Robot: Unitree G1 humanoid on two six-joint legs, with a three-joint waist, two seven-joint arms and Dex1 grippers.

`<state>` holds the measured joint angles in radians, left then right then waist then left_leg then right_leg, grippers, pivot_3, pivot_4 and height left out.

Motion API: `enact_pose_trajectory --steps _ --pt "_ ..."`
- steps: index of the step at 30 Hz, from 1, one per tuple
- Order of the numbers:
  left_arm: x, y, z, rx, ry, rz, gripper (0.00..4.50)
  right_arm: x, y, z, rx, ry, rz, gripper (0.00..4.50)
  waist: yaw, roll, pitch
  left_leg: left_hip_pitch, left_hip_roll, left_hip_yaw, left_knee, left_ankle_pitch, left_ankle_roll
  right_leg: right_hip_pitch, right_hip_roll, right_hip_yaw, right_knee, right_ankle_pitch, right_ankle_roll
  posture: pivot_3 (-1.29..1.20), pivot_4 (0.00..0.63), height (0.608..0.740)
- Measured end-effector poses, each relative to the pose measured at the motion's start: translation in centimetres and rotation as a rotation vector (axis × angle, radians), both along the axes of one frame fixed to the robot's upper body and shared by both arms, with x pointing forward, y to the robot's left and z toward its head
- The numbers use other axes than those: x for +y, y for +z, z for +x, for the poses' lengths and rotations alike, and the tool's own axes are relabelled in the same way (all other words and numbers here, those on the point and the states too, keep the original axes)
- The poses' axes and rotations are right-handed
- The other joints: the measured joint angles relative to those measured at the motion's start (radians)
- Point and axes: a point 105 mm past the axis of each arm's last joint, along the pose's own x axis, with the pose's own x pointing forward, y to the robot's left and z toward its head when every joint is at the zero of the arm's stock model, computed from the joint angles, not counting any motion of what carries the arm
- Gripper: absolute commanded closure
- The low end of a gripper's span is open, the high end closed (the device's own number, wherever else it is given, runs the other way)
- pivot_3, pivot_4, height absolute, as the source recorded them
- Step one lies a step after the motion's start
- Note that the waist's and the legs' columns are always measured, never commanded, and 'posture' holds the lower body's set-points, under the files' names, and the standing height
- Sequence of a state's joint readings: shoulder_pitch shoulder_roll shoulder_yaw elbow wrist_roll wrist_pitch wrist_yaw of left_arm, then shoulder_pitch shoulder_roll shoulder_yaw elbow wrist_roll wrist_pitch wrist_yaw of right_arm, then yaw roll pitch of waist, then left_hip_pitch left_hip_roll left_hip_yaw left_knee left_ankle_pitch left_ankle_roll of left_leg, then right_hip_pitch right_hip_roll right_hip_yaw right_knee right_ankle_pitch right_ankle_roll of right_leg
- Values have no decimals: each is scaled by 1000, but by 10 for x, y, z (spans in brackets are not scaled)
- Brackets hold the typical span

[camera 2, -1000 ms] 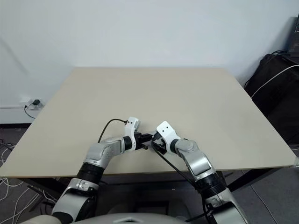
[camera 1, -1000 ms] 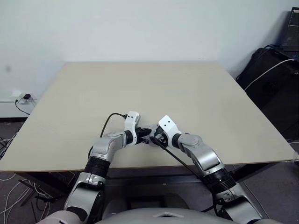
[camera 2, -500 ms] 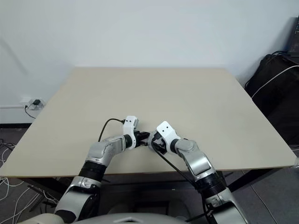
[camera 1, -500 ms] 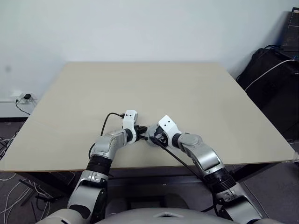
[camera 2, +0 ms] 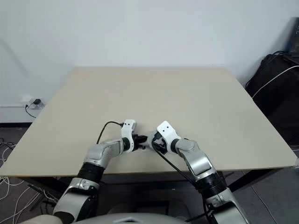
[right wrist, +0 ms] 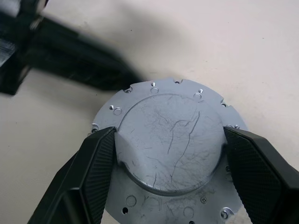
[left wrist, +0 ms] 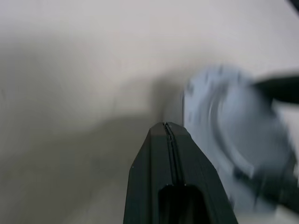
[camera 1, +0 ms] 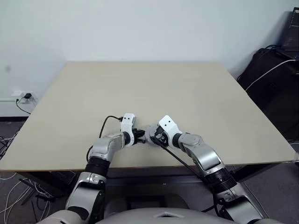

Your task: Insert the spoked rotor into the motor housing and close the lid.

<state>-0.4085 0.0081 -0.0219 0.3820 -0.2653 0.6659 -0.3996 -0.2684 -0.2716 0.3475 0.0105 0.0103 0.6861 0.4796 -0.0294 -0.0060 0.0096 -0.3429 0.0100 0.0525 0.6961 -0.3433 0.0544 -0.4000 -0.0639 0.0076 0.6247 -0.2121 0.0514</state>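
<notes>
The lid sits between the two fingers of the right tool, its flat, scratched silver-grey face turned toward the wrist camera. A wider flange with small holes and notched edges runs round that raised face. The right tool's ribbed black fingers stand wide and press on opposite sides of the raised face, so this tool has hold of the lid. Whether the motor housing and the rotor lie under the lid cannot be told; nothing of a cup's inside shows in any view.

The left tool comes in as a dark, blurred wedge, its tip touching or just beside the flange's edge on the side away from the right wrist. In the left wrist view its two black fingers lie pressed together with only a thin seam between them, holding nothing, and the lid shows just beside their tip as a pale blurred disc.

From the head camera the two tools meet tip to tip, left tool and right tool, just above the near edge of the beige worktop; there the lid shows as a small, partly covered grey disc. Only these views show the surroundings: a black bag beyond the worktop's right side and a wall socket with cables to the left.
</notes>
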Motion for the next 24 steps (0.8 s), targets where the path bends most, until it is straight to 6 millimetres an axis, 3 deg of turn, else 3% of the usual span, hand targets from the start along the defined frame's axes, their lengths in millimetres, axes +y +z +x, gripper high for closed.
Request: enact_pose_trajectory --steps 5,15,24 --pt "3 12 11 -74 44 -14 4500 1 0 0 -1 3 1 1192 -1 0 0 0 0 0 -1 0 0 -1 0 0 0 0 0 0 0 740" --pt "-12 4 -4 -4 -68 -34 4500 1 1 0 -1 4 1 1192 -4 0 0 -1 -1 0 -1 0 0 -1 1 0 0 0 0 0 0 740" --pt "-13 0 -9 43 -90 -18 4500 1 0 0 0 4 -1 1192 -5 0 0 0 0 0 -1 0 0 0 1 0 0 0 0 0 0 740"
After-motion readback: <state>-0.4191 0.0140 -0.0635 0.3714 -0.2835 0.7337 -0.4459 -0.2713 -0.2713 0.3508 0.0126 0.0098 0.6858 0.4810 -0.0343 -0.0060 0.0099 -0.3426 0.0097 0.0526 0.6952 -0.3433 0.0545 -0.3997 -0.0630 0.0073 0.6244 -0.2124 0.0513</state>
